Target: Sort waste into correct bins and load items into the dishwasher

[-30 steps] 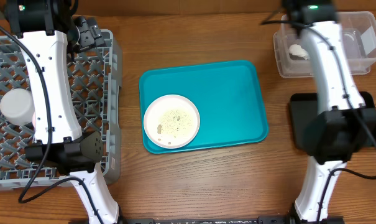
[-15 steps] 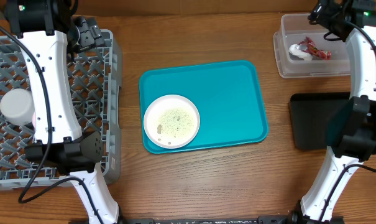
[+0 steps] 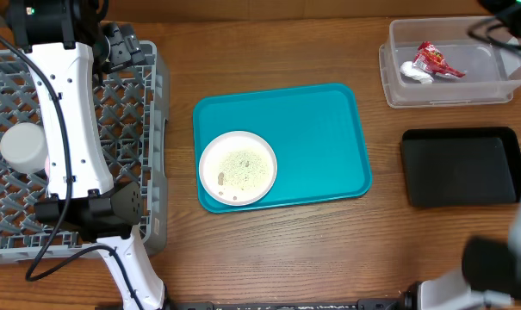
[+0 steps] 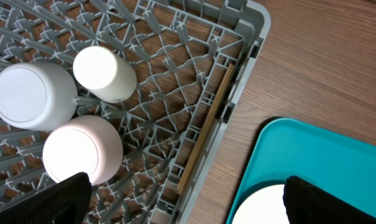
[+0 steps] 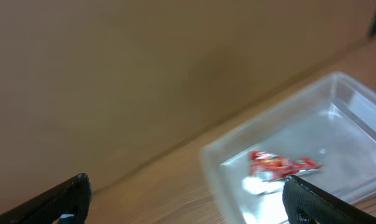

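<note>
The crumpled red wrapper (image 3: 437, 60) (image 5: 278, 165) lies in the clear tub (image 3: 449, 93) beside the white tissue wad (image 3: 413, 72). My right gripper (image 5: 188, 202) hangs open and empty off to the right of the tub. On the teal tray (image 3: 329, 129) sits the white plate (image 3: 206, 155) with rice scraps (image 3: 238, 165). In the grey dish rack (image 4: 175, 74) stand the pale bowl (image 4: 32, 95), the pink bowl (image 4: 82, 155) and the small white cup (image 4: 104, 73), all upside down. My left gripper (image 4: 188, 208) is open over the rack's right wall, holding nothing.
The shallow black tray (image 3: 460, 168) lies in front of the clear tub. Wooden chopsticks (image 4: 206, 130) rest along the rack's right wall. The left arm (image 3: 66, 112) stretches over the rack. The right arm's blurred base (image 3: 501, 271) shows at the lower right corner.
The right gripper opened and let the red wrapper drop into the clear tub, then the right arm swung away to the right, off the tub. The left arm stayed still.
</note>
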